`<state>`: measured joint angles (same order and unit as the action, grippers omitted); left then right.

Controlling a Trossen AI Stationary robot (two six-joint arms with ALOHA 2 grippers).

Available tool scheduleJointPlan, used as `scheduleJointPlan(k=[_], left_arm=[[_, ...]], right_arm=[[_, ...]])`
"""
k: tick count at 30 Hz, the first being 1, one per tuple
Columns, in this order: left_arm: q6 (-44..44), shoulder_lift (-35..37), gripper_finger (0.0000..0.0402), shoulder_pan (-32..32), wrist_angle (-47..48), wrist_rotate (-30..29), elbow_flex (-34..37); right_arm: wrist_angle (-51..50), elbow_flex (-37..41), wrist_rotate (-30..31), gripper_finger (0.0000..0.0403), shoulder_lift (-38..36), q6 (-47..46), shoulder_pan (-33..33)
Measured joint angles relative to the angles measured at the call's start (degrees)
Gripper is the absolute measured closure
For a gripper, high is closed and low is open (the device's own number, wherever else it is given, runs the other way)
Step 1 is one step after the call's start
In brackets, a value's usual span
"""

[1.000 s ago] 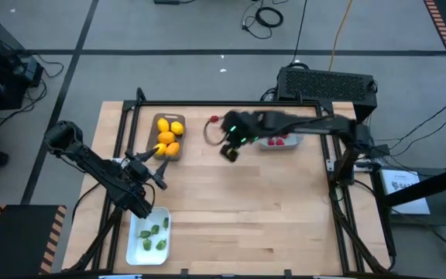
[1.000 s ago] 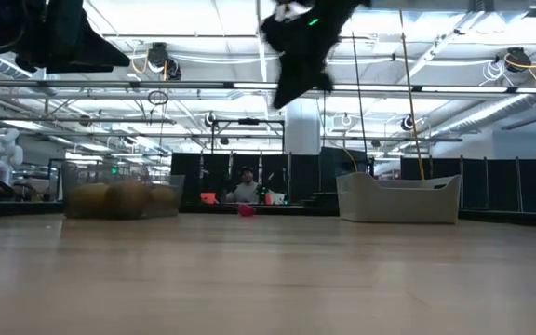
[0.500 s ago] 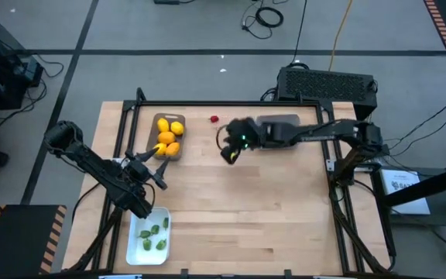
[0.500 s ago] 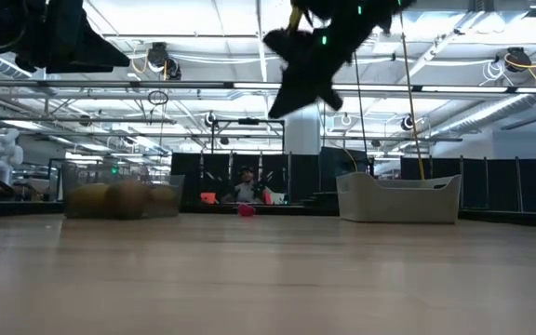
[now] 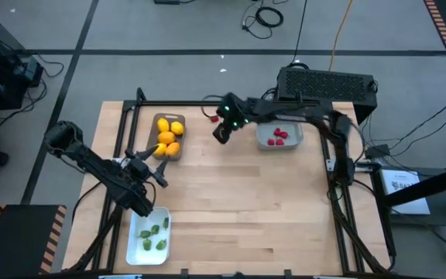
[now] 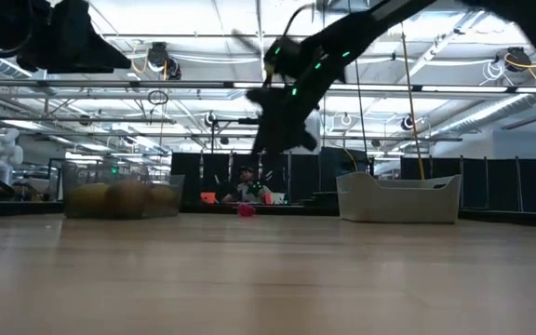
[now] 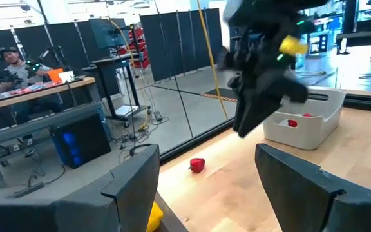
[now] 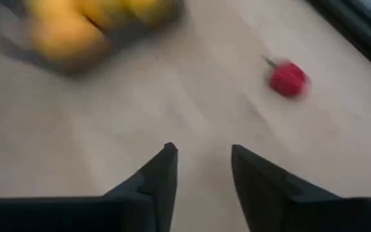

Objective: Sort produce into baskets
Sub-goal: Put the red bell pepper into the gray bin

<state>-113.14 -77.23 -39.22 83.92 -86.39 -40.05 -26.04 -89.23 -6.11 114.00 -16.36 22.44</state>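
Wooden tabletop (image 5: 246, 194): right end effector (image 5: 220, 136), fingers parted and empty, hovers near a stray red berry (image 8: 288, 78); left end effector (image 5: 159, 172) spread.

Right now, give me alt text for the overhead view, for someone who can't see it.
The right gripper hangs near a loose red berry on the wooden table, between the fruit tray and the berry tray. The left gripper waits beside the fruit tray, above the tray of green leaves.

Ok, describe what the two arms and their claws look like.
Both arms are dark, near-black jointed links with thin black cables along them. The right claw has a green light glowing on its wrist and a yellow patch beside it; its fingers are flat, dark, tapering blades. The left claw has broad, angular dark fingers.
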Motion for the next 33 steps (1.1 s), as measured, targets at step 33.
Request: scheduleJointPlan(k=[33], left_arm=[[2.7, 0.0, 0.0139, 1.8, 0.7, -2.1, 0.0]], right_arm=[[-19.3, -42.3, -2.4, 0.0101, 34.0, 23.9, 7.7]])
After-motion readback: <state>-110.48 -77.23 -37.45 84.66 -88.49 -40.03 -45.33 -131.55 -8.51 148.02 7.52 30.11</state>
